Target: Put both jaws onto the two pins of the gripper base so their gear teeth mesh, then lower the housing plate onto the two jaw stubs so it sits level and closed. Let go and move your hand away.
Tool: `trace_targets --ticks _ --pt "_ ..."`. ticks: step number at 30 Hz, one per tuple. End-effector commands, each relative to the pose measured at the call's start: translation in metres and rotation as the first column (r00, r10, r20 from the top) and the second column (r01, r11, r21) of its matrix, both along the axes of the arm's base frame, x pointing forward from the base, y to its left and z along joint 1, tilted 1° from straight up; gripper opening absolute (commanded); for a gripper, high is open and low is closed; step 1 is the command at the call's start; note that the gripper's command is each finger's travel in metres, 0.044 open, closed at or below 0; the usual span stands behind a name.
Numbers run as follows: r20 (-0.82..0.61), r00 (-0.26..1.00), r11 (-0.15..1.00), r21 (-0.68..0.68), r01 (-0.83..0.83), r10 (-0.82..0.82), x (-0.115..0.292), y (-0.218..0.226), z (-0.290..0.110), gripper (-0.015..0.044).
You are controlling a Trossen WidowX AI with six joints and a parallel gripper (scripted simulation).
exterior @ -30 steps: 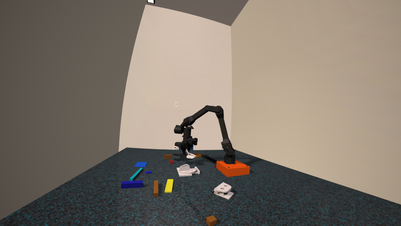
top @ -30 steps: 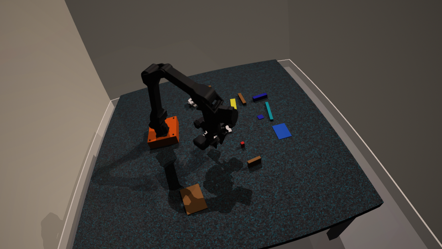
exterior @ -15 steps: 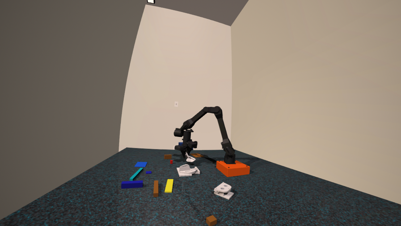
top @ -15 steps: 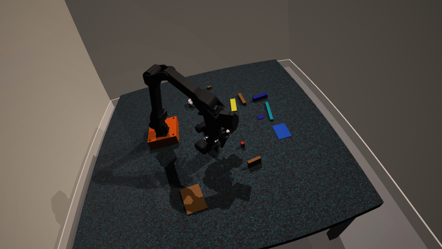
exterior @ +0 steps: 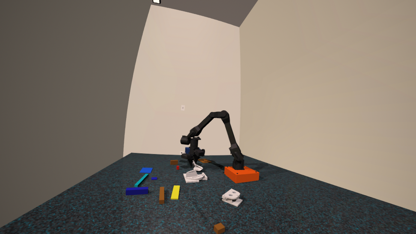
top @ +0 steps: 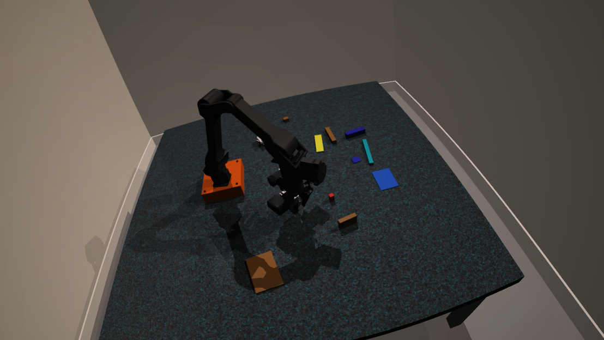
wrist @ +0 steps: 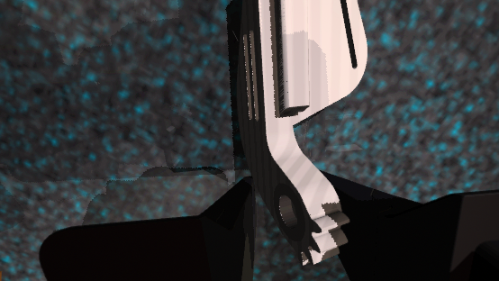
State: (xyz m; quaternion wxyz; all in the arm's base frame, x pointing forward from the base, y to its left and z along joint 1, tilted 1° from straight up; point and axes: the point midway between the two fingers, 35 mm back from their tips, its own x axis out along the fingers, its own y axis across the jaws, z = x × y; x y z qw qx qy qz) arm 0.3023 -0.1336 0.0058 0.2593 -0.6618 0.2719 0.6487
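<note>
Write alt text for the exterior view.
A black robot arm on an orange base block holds a white toothed jaw in its pincer, above a dark speckled table. Nearer the camera lie a white assembly, a separate white two-holed part, and blue, teal, yellow, brown and red pieces.

One white jaw (exterior: 198, 168) (wrist: 335, 81), toothed at one end with a round hole beside the teeth, is gripped in the hand (top: 298, 212) (exterior: 192, 165) (wrist: 282, 182). A layered white assembly (exterior: 192, 177) and a white two-holed piece (top: 260, 141) (exterior: 231, 195) sit apart.
</note>
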Motion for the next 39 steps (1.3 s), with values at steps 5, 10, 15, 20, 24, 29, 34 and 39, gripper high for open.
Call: trace_targets --ticks 5,10,15,20,24,29,34,39 --pt "0.000 1.000 1.000 -0.002 -0.003 0.003 0.000 0.000 -0.002 0.0195" --pt "0.000 1.000 1.000 -0.002 -0.003 0.003 0.001 0.000 0.033 0.0326" --pt "0.000 1.000 1.000 -0.002 -0.003 0.003 -0.001 0.001 0.069 0.0440" --pt "0.000 1.000 1.000 -0.002 -0.003 0.003 -0.001 0.001 0.069 0.0440" --pt "0.000 1.000 1.000 -0.002 -0.003 0.003 -0.001 0.001 0.069 0.0440" --pt "0.000 1.000 1.000 -0.002 -0.003 0.003 -0.001 0.001 0.069 0.0440" --pt "0.000 1.000 1.000 -0.002 -0.003 0.003 -0.001 0.001 0.069 0.0440" --pt "0.000 1.000 1.000 -0.002 -0.003 0.003 -0.001 0.001 0.069 0.0440"
